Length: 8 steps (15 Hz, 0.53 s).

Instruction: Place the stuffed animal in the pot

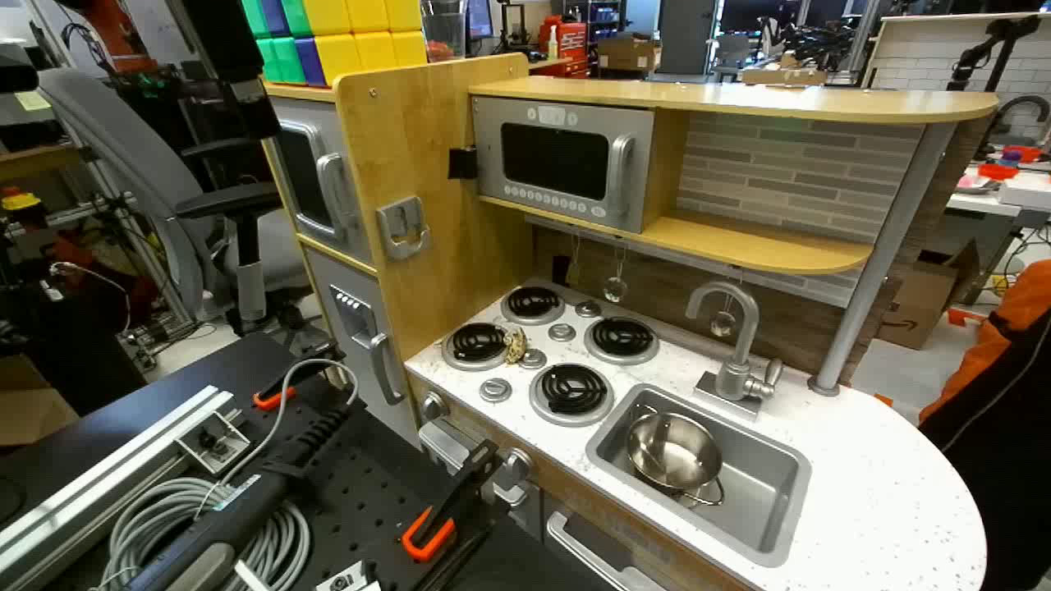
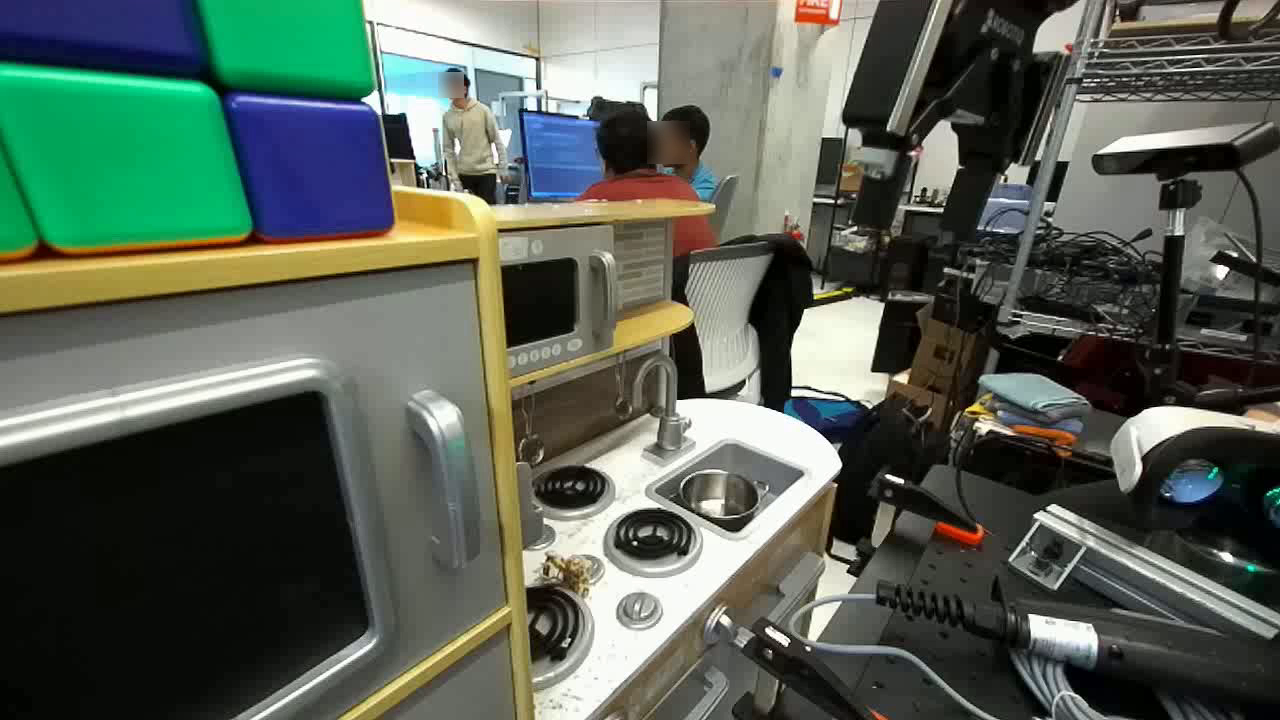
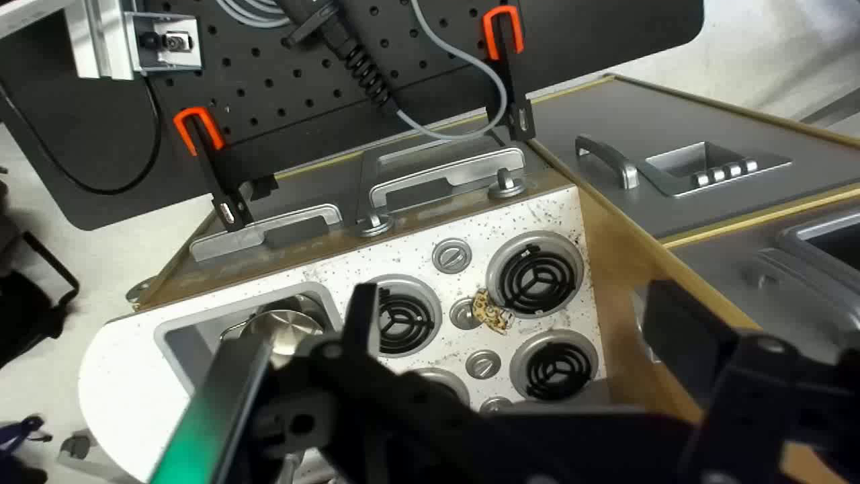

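The stuffed animal (image 1: 515, 345) is a small spotted yellow-brown toy on the white stove top, between a burner and a knob. It also shows in an exterior view (image 2: 568, 573) and in the wrist view (image 3: 492, 312), overlapping the knob and the burner's rim. The shiny silver pot (image 1: 675, 450) stands in the grey sink, also visible in an exterior view (image 2: 720, 497); in the wrist view the pot (image 3: 285, 329) is partly hidden by the gripper. My gripper (image 3: 514, 289) is open and empty, well above the stove. An exterior view shows the gripper (image 2: 918, 215) high at the top right.
The toy kitchen has a faucet (image 1: 735, 328) behind the sink basin (image 1: 776, 513), a microwave (image 1: 566, 160) and shelf over the stove, and a tall wooden side panel (image 1: 443, 180) beside the burners. Orange-tipped clamps (image 1: 429, 533) and coiled cable (image 1: 205, 525) are on the black table.
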Each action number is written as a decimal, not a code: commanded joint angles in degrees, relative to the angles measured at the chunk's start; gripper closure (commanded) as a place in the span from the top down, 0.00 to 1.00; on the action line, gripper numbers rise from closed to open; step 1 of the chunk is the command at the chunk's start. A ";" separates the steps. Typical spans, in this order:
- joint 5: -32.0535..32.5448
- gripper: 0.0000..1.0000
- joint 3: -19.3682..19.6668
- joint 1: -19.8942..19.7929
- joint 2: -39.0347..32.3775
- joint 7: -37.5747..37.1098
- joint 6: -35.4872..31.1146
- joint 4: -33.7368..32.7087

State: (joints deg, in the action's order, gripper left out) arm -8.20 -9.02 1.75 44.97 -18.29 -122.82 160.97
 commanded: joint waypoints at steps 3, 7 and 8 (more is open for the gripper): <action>0.49 1.00 0.14 -1.01 -2.84 -0.32 -2.66 0.22; 1.52 1.00 -0.40 -4.74 -10.58 -3.40 -12.16 -0.38; 1.66 1.00 -0.39 -5.55 -12.52 -4.40 -13.48 -0.81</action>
State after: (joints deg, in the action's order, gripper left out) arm -8.06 -8.99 -1.17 39.04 -19.81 -130.87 161.10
